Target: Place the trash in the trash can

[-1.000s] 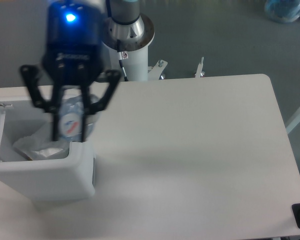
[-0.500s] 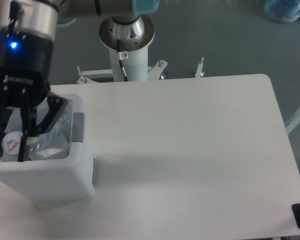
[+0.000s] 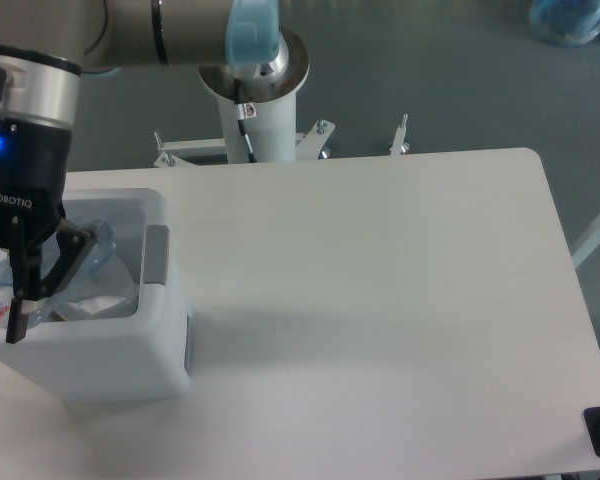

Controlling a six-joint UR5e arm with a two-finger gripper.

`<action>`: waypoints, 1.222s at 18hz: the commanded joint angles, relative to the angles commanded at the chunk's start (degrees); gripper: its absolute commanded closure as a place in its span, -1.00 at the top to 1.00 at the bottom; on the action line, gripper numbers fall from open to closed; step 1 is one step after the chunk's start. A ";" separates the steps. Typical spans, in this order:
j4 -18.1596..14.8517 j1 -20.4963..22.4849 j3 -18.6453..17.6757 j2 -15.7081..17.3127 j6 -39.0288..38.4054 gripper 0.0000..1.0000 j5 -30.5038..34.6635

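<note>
Gripper [image 3: 2,300] positioned over the open white trash can [image 3: 130,355] at the table's [image 3: 380,300] left edge, fingers closed on the squashed clear plastic bottle [image 3: 90,262]. Crumpled whitish wrapper [image 3: 95,303] lies inside the bin.

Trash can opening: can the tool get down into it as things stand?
Probably yes. The trash can shows no lid over its opening, and the tool hangs right above it with the bottle partly inside. Only the wrapper lies below.
</note>
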 joint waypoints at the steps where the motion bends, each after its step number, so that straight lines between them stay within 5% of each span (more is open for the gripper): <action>1: 0.00 -0.09 -0.18 0.00 0.18 0.20 0.00; 2: 0.00 0.00 -0.27 0.00 0.53 0.73 -0.09; 3: 0.00 0.00 -0.70 0.17 0.79 0.97 0.00; 10: -0.44 0.78 -5.27 5.01 1.75 1.00 0.26; 17: -0.79 19.40 -6.33 5.19 5.79 1.00 7.29; 22: -0.79 29.68 -11.15 4.74 22.46 1.00 8.52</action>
